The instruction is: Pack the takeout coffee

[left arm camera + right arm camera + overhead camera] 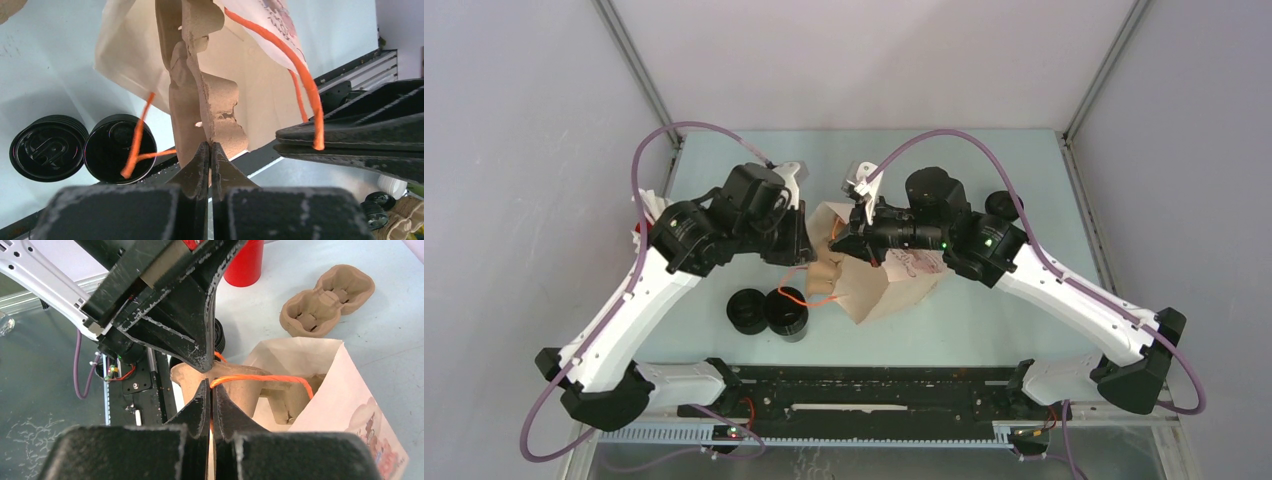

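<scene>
Two black cups (pixel 786 313) sit on the bench (pixel 984 320) just beside the bag (pixel 894 290) — my left gripper (pixel 210 150) is clamped on the carrier (pixel 186 90), my right gripper (pixel 211 390) on the orange handle (pixel 260 377).

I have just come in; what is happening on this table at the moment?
The left gripper is shut on the edge of a brown moulded-pulp cup carrier, held at the mouth of a pale paper bag. The right gripper pinches the bag's orange cord handle. Two black coffee cups stand on the table beside the bag, not yet packed.
</scene>
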